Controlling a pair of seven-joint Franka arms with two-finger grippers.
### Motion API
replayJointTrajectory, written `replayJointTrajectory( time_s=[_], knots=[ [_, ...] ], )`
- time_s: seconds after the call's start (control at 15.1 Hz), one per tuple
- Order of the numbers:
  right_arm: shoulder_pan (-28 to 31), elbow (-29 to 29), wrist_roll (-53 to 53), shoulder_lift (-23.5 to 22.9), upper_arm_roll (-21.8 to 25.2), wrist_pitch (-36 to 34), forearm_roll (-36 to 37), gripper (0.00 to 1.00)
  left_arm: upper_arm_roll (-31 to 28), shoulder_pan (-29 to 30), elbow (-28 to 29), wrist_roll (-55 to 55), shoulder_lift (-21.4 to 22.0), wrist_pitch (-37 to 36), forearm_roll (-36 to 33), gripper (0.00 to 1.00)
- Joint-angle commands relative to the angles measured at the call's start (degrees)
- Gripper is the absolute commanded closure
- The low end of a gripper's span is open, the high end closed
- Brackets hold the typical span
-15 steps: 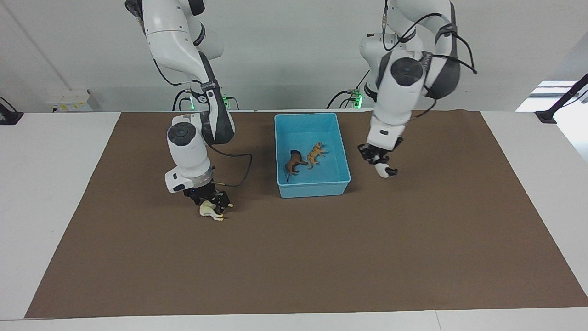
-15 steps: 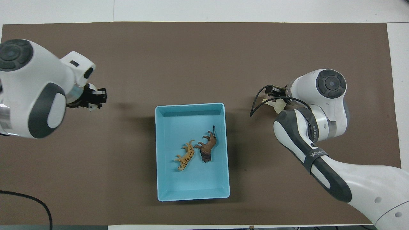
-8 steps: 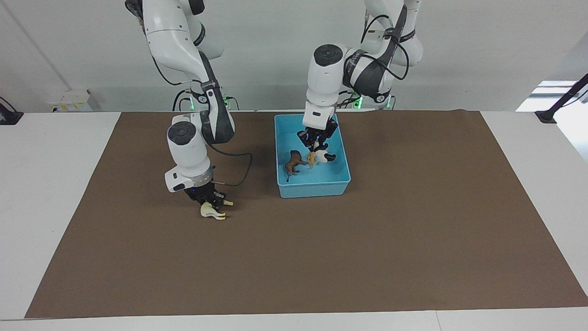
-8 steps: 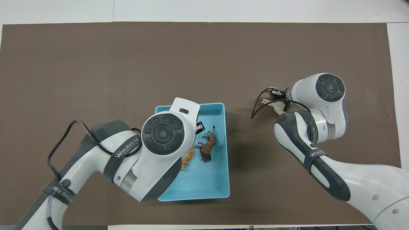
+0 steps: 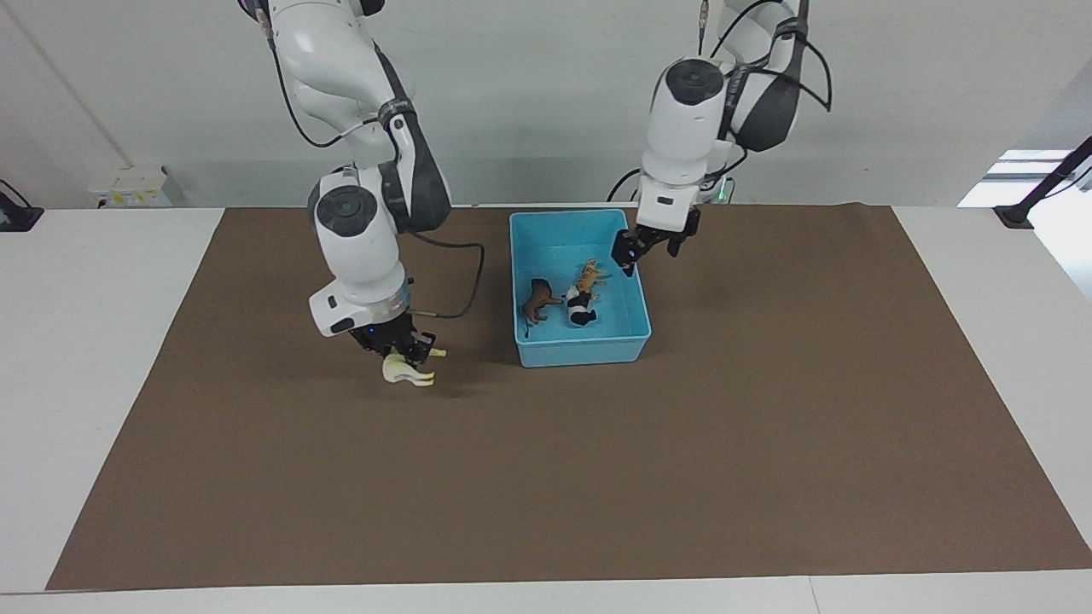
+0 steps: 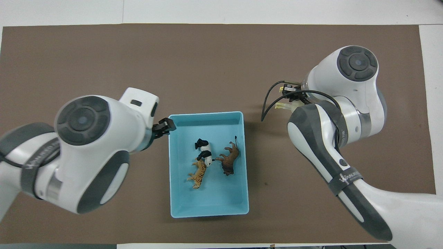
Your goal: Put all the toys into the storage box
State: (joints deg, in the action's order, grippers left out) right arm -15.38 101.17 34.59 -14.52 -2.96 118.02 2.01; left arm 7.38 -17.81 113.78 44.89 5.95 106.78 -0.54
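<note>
Last toy up, three boxed.
Clamped in right gripper (image 5: 403, 356) fingers: white horse (image 5: 406, 371); left gripper (image 5: 650, 248), fingers apart, above storage box (image 5: 580, 351) rim. Possible slip short of the box.

We hold our left gripper (image 5: 648, 250) raised with its fingers apart, arm bent at the elbow; our right gripper (image 5: 401, 354) hangs low, clamped shut, wrist pointing down

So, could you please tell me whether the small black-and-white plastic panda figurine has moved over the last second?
Yes. The black-and-white panda went from the left gripper's grasp over the mat into the light blue storage box, lying between the other two figurines.
</note>
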Motion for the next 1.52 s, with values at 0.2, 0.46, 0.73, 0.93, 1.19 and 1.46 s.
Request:
replayJointTrajectory(
  time_s=[0.2,0.46,0.73,0.93,1.19,1.46],
  knots=[
    [-16.2,-2.6,11.9,0.2,-1.1,-0.3,-4.7,1.00,0.4,13.1,-8.1,-26.8,1.8,-16.1,0.9,0.00],
    [-22.9,9.9,13.7,4.8,-1.1,10.2,-6.1,0.18,0.4,16.0,-13.0,-29.9,-1.0,-16.3,0.9,0.00],
    [-23.1,6.9,20.1,4.3,-1.1,7.7,-6.1,0.00,0.4,18.3,-21.6,-33.2,-7.6,-20.1,0.9,0.00],
    [-21.5,2.4,21.2,3.7,-0.6,2.1,-5.0,0.00,0.7,19.0,-21.6,-37.7,-8.0,-20.7,0.6,0.00],
    [-11.4,1.8,6.0,6.4,-0.4,1.8,-4.0,0.00,0.4,18.6,-20.9,-39.0,-7.4,-22.4,0.9,0.00],
    [2.6,1.9,-16.3,9.3,-0.5,1.3,-4.1,0.00,-0.7,18.2,-23.7,-39.2,-8.7,-22.8,1.2,0.00]
  ],
)
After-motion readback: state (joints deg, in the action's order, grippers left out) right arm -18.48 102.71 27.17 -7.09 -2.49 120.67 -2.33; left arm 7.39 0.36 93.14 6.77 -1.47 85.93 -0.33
